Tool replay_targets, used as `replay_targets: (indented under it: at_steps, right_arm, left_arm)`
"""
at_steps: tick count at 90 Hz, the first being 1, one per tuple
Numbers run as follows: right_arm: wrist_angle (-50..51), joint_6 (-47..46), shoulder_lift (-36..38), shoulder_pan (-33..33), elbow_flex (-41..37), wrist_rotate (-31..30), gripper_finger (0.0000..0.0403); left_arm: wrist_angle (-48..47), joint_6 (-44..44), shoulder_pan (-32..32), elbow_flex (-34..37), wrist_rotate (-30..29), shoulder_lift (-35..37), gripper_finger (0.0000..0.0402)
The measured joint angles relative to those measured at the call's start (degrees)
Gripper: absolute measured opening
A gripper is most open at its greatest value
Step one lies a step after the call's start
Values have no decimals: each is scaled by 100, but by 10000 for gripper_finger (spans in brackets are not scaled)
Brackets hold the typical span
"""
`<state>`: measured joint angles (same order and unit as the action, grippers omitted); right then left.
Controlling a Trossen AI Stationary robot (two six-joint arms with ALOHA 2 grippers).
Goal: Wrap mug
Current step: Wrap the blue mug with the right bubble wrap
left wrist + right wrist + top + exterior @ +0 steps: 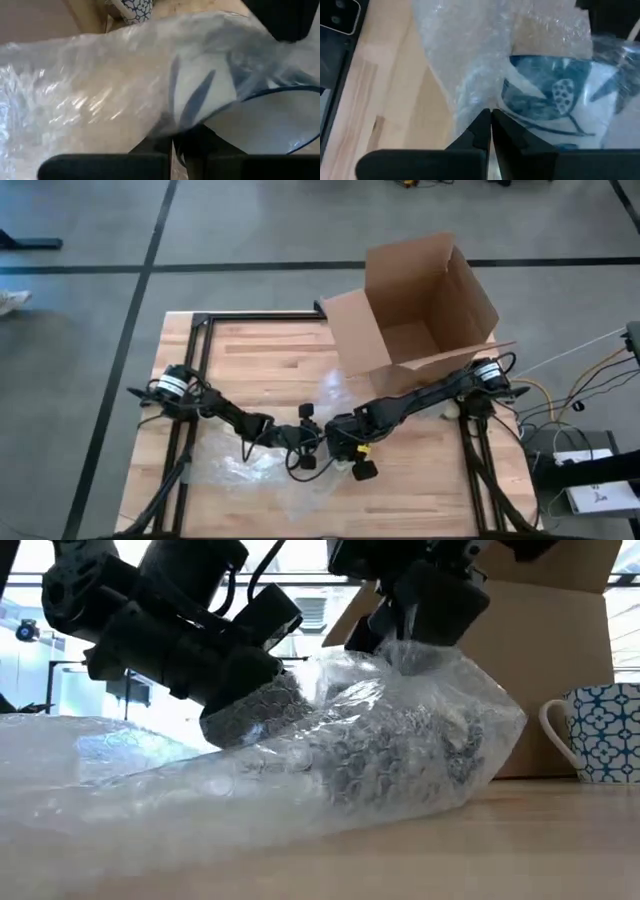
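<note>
Counter: we look down on a wooden counter [260,350] on a grey floor, with an open cardboard box [420,300] at its 1 o'clock corner and a second patterned mug [598,732] standing beside the box.
Mug: the blue-and-white mug [555,100] lies on its side near 6 o'clock, half covered by the bubble wrap [380,755].
Risk: we judge the wrap could slide off, or the mug roll out, if either pinch slackens or the arms pull apart unevenly; the film looks loose and slippery.
Left end effector: the left end effector [305,442], at 6 o'clock, has its fingers clenched tight on a fold of wrap at the mug's rim.
Right end effector: the right end effector [355,455], just beside it, is likewise pinched closed on wrap against the mug's side.
</note>
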<state>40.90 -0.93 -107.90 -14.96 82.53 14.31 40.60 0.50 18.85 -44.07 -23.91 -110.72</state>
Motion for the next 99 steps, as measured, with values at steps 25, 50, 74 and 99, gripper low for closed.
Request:
replay_targets:
  at_steps: [25, 50, 74, 99]
  right_arm:
    - [689, -63, 56, 0, 417, 28, 0]
    - [947, -305, 113, -155, 459, 54, 0]
    - [160, -244, -203, -190, 257, -604, 0]
    - [-67, 60, -725, -174, 222, 227, 1]
  left_arm:
    - [-20, -8, 2, -2, 3, 0, 5]
    - [-26, -16, 2, -4, 11, 0, 5]
    - [-28, -18, 2, -4, 33, 0, 5]
    - [-10, -88, 11, -15, 45, 2, 5]
